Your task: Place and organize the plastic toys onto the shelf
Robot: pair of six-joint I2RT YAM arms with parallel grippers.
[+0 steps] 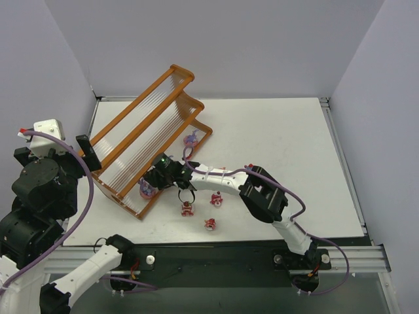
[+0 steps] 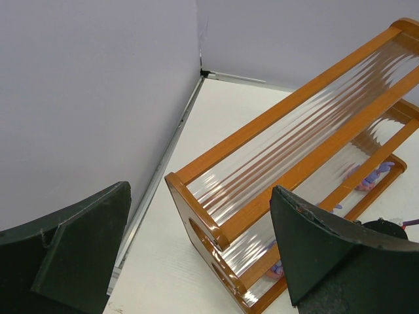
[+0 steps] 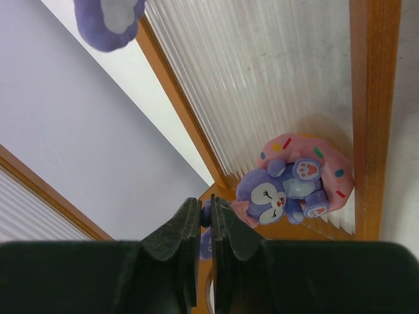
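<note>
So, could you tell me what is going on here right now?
The right gripper is at the shelf's lowest tier, jaws shut, right beside a bunny toy resting there. A second toy sits farther along that tier, and three more toys wait on the table. The left gripper hangs open, off to the side.

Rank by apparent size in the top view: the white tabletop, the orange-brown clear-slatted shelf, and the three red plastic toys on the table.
1. White tabletop.
2. Orange-brown clear-slatted shelf.
3. Three red plastic toys, alike, unranked.
</note>
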